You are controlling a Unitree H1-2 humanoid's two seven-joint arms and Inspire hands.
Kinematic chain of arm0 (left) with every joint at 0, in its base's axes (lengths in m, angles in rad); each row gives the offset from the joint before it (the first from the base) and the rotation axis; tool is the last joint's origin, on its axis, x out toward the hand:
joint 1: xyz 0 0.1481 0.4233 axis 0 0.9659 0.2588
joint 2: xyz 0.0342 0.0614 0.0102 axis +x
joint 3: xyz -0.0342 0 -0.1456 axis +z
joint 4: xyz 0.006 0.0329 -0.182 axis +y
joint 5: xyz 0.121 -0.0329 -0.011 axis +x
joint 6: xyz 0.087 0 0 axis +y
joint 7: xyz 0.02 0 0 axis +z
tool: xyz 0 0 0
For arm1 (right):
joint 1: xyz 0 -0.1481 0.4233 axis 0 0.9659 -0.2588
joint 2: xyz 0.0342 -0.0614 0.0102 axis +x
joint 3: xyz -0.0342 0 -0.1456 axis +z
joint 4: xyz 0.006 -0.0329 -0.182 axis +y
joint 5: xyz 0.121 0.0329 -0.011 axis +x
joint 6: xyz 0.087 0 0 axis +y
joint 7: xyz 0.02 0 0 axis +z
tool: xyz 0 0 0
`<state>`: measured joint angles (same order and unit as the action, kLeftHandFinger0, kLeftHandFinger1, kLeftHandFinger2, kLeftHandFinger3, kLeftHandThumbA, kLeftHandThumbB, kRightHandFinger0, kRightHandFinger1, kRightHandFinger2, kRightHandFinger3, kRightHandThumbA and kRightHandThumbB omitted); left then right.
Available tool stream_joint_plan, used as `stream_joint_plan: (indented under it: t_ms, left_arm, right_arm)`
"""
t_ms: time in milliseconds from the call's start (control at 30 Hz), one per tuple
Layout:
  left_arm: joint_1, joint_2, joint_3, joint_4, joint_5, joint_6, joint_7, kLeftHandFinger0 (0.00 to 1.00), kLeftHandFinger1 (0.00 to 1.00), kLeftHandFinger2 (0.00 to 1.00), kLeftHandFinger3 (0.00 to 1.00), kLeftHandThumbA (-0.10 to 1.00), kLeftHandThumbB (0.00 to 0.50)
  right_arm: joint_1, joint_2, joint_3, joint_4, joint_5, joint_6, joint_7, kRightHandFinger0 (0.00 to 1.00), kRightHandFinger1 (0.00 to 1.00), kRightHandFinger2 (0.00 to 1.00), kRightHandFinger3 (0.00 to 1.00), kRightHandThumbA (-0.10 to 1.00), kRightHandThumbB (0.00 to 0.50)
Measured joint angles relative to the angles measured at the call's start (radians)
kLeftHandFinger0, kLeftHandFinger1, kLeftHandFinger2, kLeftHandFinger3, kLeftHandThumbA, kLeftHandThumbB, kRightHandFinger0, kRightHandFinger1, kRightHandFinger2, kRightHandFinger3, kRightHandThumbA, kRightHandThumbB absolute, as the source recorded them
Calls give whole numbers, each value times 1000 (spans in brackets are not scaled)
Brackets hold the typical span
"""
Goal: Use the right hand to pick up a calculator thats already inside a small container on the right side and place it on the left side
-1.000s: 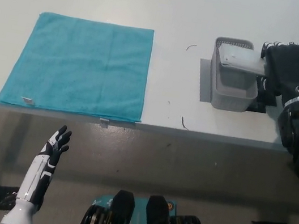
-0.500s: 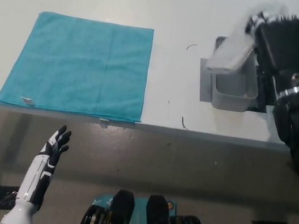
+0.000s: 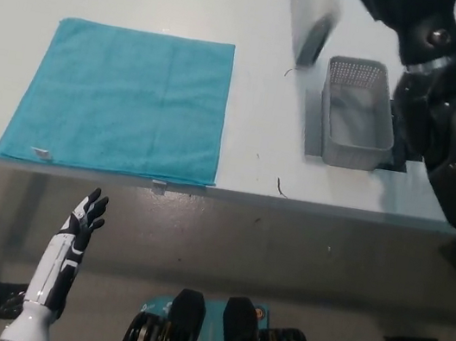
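Black right hand (image 3: pixel 396 2), clamped on the calculator (image 3: pixel 311 14), held it high above the container (image 3: pixel 357 113) to clear its rim; white left hand (image 3: pixel 88 213) hung open below the worktop (image 3: pixel 258 97).

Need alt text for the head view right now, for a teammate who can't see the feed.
The black right hand holds the white calculator in the air, up and left of the empty grey container on the white table. A teal cloth lies at left; the white left hand rests open below the table edge.
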<state>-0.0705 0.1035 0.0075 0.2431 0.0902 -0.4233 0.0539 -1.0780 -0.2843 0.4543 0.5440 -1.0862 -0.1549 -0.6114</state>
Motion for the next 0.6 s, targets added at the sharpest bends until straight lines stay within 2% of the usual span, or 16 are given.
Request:
stream_joint_plan:
  t_ms: [67, 133, 200, 233, 400, 433, 600]
  left_arm:
    - [0, 0, 0, -3, 0, 0, 0, 1000, 1000, 1000, 1000, 1000, 0]
    - [0, 0, 0, -4, 0, 0, 0, 1000, 1000, 1000, 1000, 1000, 0]
    - [0, 0, 0, -4, 0, 0, 0, 1000, 1000, 1000, 1000, 1000, 0]
    - [1, 0, 0, -4, 0, 0, 0, 1000, 1000, 1000, 1000, 1000, 0]
    - [1, 0, -1, -6, 0, -1, 0, 1000, 1000, 1000, 1000, 1000, 0]
    - [1, 0, -1, -6, 1, -1, 0, 1000, 1000, 1000, 1000, 1000, 0]
    - [12, 0, -5, -15, 7, -1, 0, 1000, 1000, 1000, 1000, 1000, 0]
  right_arm:
    - [-7, 24, 5, 17, 0, -3, -6, 0, 26, 569, 438, -100, 302]
    - [-13, 52, 11, 46, 1, -8, -14, 0, 35, 580, 382, -100, 306]
    - [-16, 78, 17, 79, 3, -16, -21, 0, 55, 609, 407, -100, 262]
    - [-22, 94, 21, 107, 4, -18, -25, 0, 67, 627, 450, -100, 240]
    - [-71, 177, 50, 307, 6, -20, -57, 0, 95, 659, 532, -100, 248]
    - [-83, 190, 57, 346, 6, -20, -61, 0, 151, 696, 567, -100, 230]
    - [-163, 274, 67, 565, 31, -41, -94, 0, 234, 730, 645, -100, 223]
